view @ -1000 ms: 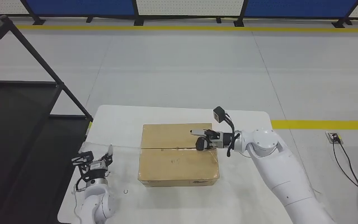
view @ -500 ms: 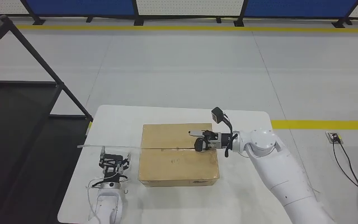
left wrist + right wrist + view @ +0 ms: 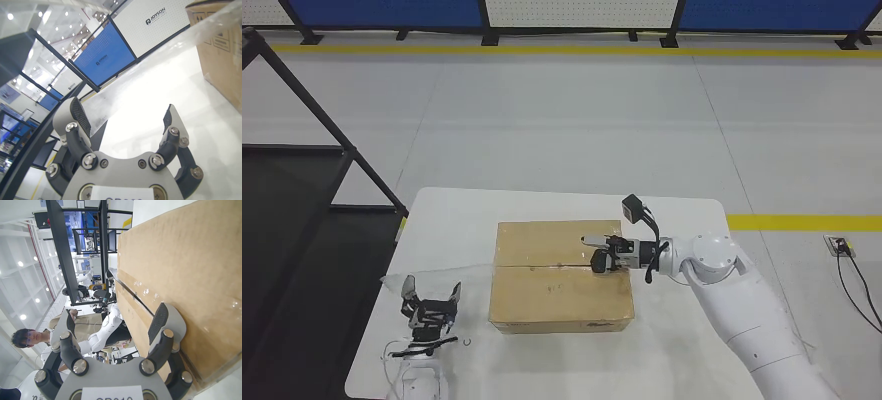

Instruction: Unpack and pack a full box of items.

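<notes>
The white table (image 3: pixel 682 330) has rounded corners and carries one closed cardboard box (image 3: pixel 552 290), brown and set lengthwise across its middle. The box lies directly beneath the right pincer (image 3: pixel 599 255), whose tips are at the taped seam (image 3: pixel 532 265) that runs along the middle of the lid. The left pincer (image 3: pixel 432 295) is at a clear strip of tape that stretches from the box across the tabletop; the box stands near the pincer but apart from it, with its short side wall facing the pincer. A small ring-shaped thing (image 3: pixel 468 343) lies on the table just beside the left pincer, towards the box's nearest corner. What it is cannot be told.
</notes>
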Robot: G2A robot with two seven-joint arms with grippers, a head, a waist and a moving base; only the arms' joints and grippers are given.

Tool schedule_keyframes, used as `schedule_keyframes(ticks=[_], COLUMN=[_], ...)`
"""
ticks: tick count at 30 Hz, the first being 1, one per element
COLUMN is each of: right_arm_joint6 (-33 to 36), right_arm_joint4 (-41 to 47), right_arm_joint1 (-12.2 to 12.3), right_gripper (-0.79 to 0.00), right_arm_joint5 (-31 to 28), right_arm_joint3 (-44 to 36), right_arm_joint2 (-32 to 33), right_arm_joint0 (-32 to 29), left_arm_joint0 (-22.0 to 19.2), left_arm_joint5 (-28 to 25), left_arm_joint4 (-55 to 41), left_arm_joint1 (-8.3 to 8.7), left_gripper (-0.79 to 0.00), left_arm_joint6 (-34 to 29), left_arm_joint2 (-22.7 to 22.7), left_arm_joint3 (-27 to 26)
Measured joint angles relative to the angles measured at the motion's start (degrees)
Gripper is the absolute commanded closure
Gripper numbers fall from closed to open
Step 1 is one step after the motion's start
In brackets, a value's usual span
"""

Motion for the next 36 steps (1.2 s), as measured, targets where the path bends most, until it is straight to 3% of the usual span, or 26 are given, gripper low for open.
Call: schedule_keyframes(ticks=[3, 8, 18, 24, 33, 36], right_arm_joint6=[0.11, 0.37, 0.61, 0.58, 0.61, 0.64], right_arm_joint4=[0.13, 0.2, 0.05, -0.02, -0.06, -0.02], right_arm_joint1=[0.0, -0.11, -0.18, 0.0, 0.17, 0.19], right_gripper=[-0.785, -0.785, -0.785, -0.785, -0.785, -0.785], right_arm_joint5=[0.08, 0.13, 0.05, 0.04, -0.11, -0.13], right_arm_joint3=[0.04, 0.47, 0.6, 0.22, -0.31, -0.28], right_arm_joint2=[-0.11, -0.67, -1.38, -1.27, -1.32, -1.39], right_arm_joint0=[0.29, 0.91, 1.53, 1.2, 0.92, 0.91], left_arm_joint0=[1.52, 3.61, 1.93, -1.56, -8.02, -9.9], left_arm_joint5=[2.42, -1.1, -17.45, -16.79, -22.95, -20.72], left_arm_joint4=[0.58, -2.01, 6.75, 5.4, 6.63, 5.96], left_arm_joint1=[0.08, 0.27, 1.5, 1.22, 1.21, 0.89], left_gripper=[-0.785, -0.785, -0.785, -0.785, -0.785, -0.785], left_arm_joint6=[1.7, 0.54, -8.93, -12.66, -16.15, -16.31], left_arm_joint2=[-1.05, -2.83, -3.19, -2.98, -1.1, -0.49], left_arm_joint3=[-1.48, -5.73, -7.76, -6.89, -0.53, 1.12])
